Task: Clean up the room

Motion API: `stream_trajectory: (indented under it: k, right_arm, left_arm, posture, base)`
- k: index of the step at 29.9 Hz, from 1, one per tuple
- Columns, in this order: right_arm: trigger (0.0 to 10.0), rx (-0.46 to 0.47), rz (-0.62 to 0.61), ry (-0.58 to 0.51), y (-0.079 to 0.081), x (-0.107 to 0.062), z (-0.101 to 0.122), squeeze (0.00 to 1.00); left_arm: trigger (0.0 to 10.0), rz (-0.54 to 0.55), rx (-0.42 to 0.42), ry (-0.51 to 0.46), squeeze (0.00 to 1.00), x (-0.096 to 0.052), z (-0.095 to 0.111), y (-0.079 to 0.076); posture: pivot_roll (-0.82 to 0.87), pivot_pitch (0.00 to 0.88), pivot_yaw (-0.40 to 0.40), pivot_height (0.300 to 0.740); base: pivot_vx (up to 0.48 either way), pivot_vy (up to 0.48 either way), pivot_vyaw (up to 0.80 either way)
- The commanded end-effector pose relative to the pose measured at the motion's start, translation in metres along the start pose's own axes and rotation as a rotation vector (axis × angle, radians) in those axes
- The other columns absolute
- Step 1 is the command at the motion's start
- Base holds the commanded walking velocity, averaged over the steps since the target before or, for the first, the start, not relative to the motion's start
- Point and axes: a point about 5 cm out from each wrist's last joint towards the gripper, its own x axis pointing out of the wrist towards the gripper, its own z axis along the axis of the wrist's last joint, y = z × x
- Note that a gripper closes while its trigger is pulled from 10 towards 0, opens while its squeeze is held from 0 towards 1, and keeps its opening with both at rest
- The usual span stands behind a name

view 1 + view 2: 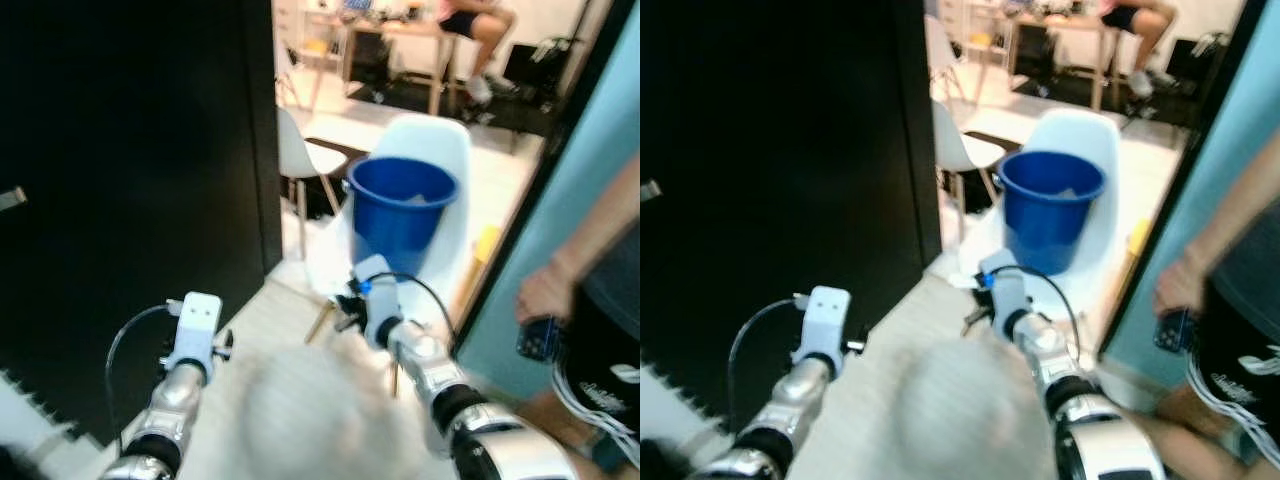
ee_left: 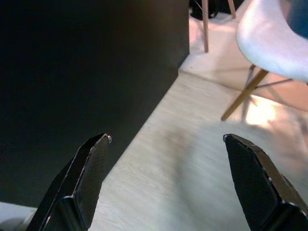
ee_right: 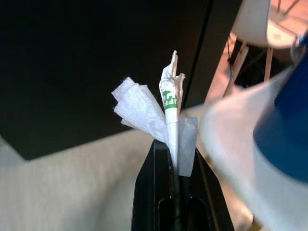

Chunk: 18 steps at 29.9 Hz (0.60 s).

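Eye views: a round blue plastic bucket (image 1: 402, 210) sits on a white plastic chair (image 1: 440, 140). A person's hand (image 1: 545, 292) is at the right.
Left wrist view: left gripper (image 2: 166, 178) fingers wide apart over the pale wood floor (image 2: 192, 159).
Right wrist view: right gripper (image 3: 174, 156) pinched tight on a crumpled white paper scrap with green print (image 3: 163, 113), near the bucket.

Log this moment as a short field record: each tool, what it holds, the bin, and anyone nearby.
right tool: shut on crumpled paper, held short of the bucket
left tool: open, over the pale floor
blue bucket: stands on the white chair
person's hand: at the robot's right, beside a dark device
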Motion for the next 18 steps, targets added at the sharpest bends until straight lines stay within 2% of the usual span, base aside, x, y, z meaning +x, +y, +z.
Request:
stream_trajectory:
  k: [1, 11, 15, 18]
  right_arm:
    - [10.0, 0.028, -0.015, -0.024, 0.0, 0.003, 0.008, 0.0]
    - [10.0, 0.054, -0.052, -0.079, -0.007, 0.007, 0.023, 0.0]
    - [10.0, 0.098, -0.077, -0.112, -0.012, 0.008, 0.031, 0.0]
    - [10.0, 0.152, -0.081, -0.139, -0.015, 0.009, 0.038, 0.0]
  left_arm:
    - [10.0, 0.006, -0.011, -0.011, 0.0, 0.001, 0.003, 0.004]
    - [10.0, -0.012, -0.021, -0.019, 0.0, 0.003, 0.006, 0.001]
    - [10.0, -0.021, -0.024, -0.015, 0.0, 0.003, 0.006, 0.0]
    - [10.0, -0.032, -0.024, -0.009, 0.0, 0.003, 0.004, -0.002]
  posture:
    - [-0.01, 0.0, -0.039, 0.74]
    - [-0.01, 0.0, -0.04, 0.74]
    - [-0.01, 0.0, -0.04, 0.74]
    - [-0.01, 0.0, -0.04, 0.74]
  base:
    - [0.364, 0.0, 0.0]
    - [0.396, 0.0, 0.0]
    - [0.362, 0.0, 0.0]
    - [0.363, 0.0, -0.54]
